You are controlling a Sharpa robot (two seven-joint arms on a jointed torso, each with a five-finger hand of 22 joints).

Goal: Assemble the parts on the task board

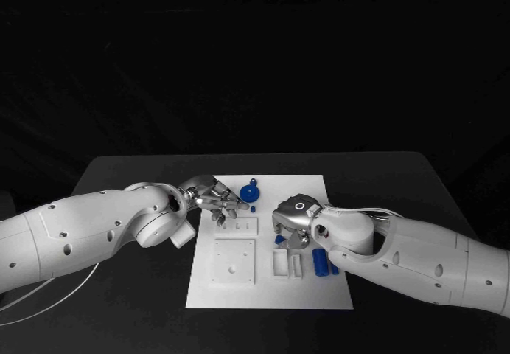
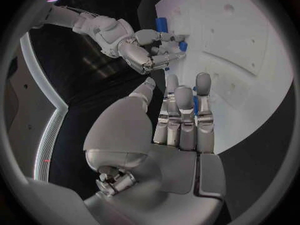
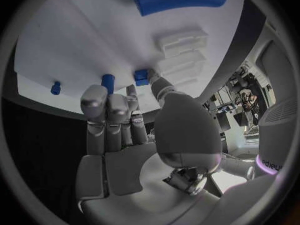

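Parts are lying and standing across the task board (image 1: 308,291), the white plate sitting in the middle of the black surface (image 1: 127,166). A round blue part (image 1: 250,192) is resting at the board's far end, just beside the left hand (image 1: 216,201), and a blue cylinder (image 1: 320,261) is lying near the board's right edge, close under the right arm. A small blue piece (image 3: 142,77) is sitting at the tips of the right hand (image 1: 295,218), which is hovering low over the middle of the board; in the right wrist view the thumb and a finger are appearing to close round it, though I cannot tell for certain whether it is actually being pinched or merely touched. The left hand is showing its fingers stretched out side by side with nothing visibly between them, so I am judging it to be holding nothing.

Trouble is most likely coming from that uncertain pinch: if the hold is shallow, the piece may be twisting or slipping out as it is lifted, and rolling off the plate. A tilted piece may also be jamming at its socket instead of seating. The two hands are working close together over the board, so a sweep of either may be knocking the round blue part or the cylinder. The board itself is looking unclamped, so a hard push could be sliding it
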